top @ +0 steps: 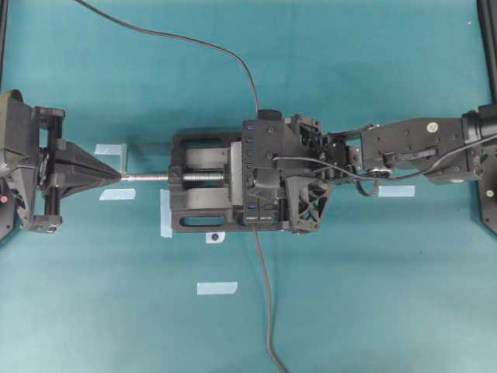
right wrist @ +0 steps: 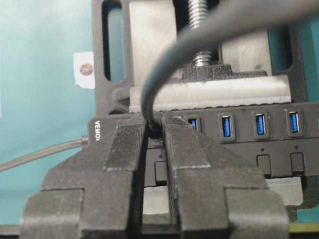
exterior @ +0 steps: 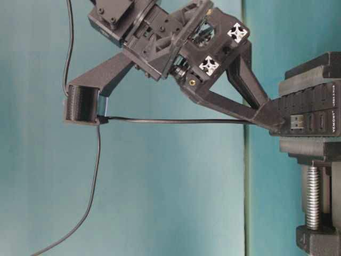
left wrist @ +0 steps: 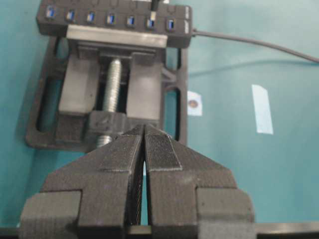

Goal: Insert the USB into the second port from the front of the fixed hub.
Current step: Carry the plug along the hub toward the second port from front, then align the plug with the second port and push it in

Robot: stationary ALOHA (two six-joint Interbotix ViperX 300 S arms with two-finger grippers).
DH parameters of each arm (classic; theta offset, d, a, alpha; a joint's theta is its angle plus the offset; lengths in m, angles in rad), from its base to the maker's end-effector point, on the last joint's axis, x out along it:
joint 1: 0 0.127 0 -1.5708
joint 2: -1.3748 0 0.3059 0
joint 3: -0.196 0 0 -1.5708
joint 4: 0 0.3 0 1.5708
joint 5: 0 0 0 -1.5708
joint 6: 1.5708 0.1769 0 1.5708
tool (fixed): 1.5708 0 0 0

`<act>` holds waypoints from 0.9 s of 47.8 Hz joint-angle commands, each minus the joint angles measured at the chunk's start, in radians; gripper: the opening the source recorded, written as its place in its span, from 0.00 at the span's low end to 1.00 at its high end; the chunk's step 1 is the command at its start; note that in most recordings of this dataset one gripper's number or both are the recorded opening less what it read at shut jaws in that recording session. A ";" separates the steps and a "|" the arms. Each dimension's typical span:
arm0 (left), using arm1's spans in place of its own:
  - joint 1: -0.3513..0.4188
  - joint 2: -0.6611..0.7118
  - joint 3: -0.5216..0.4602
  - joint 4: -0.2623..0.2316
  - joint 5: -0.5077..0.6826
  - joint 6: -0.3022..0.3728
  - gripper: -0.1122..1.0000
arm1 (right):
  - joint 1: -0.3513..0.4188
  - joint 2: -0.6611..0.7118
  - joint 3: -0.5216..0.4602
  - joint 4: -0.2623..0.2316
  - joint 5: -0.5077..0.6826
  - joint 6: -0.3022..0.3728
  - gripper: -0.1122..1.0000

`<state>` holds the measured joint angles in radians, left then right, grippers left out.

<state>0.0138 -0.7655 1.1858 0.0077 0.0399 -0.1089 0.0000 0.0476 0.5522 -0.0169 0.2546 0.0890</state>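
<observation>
**Op A:** I have the right gripper [right wrist: 155, 130] down on the fixed hub [right wrist: 279, 144], the long narrow black strip with its row of blue slots. On my right wrist view the two ribbed black fingers [right wrist: 124, 149] are pinched onto the USB [right wrist: 155, 130], the small black plug, with its thin black cable [right wrist: 199, 35] arching up out of the gap between them. So the claw is narrow and it holds the plug.

**Op B:** Where does the plug sit along the row?

**Op A:** At the labelled end of the hub. In the left wrist view a short black and silver piece [left wrist: 152, 17] stands up at the second port [left wrist: 150, 23], second blue slot counting from the end where the thick dark-grey lead [left wrist: 249, 42] leaves. I cannot tell how deep it has gone in; the fingers hide the contact from the right wrist.

**Op B:** And the hub itself?

**Op A:** Clamped in the bulky black vise [top: 198, 183] with the silver screw [top: 147, 177], on the teal table [top: 373, 295]. From table level I see one finger tip [exterior: 269, 118] touching the hub's edge [exterior: 314, 109] and the thin cable running level away from it.

**Op B:** Left arm?

**Op A:** The left gripper [left wrist: 144, 144] hangs well apart from the hub, just off the end of the vise screw. Its ribbed pads [left wrist: 162, 152] are pressed together with nothing between them. Pale tape strips [top: 217, 287] lie on the cloth.
</observation>
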 commanded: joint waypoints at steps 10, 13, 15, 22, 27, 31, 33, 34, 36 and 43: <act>0.002 0.002 -0.026 0.002 -0.008 -0.002 0.10 | 0.003 -0.009 -0.012 0.002 -0.008 0.009 0.15; 0.002 0.002 -0.026 0.002 -0.008 -0.002 0.10 | 0.003 -0.009 -0.011 0.002 -0.008 0.009 0.15; 0.002 0.002 -0.026 0.002 -0.009 -0.002 0.10 | 0.002 -0.008 -0.011 0.002 -0.008 0.009 0.15; 0.000 0.002 -0.026 0.002 -0.009 -0.002 0.10 | -0.002 -0.008 -0.011 0.002 -0.008 0.009 0.15; 0.002 0.002 -0.028 0.002 -0.009 -0.002 0.10 | -0.003 -0.008 -0.011 0.002 -0.008 0.008 0.15; 0.002 0.002 -0.026 0.002 -0.009 -0.002 0.10 | -0.003 -0.006 -0.011 0.002 -0.008 0.008 0.15; 0.002 0.002 -0.026 0.002 -0.009 -0.002 0.10 | -0.005 -0.005 -0.011 0.002 -0.011 0.008 0.15; 0.000 0.002 -0.026 0.002 -0.008 -0.002 0.10 | -0.003 -0.003 -0.011 0.002 -0.012 0.008 0.15; 0.002 0.002 -0.026 0.002 -0.009 -0.002 0.10 | -0.003 -0.002 -0.011 0.002 -0.017 0.008 0.15; 0.000 0.002 -0.025 0.002 -0.008 -0.002 0.10 | -0.003 0.008 -0.009 0.002 -0.043 0.009 0.15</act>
<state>0.0138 -0.7655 1.1858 0.0077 0.0399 -0.1089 -0.0031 0.0660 0.5507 -0.0169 0.2332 0.0890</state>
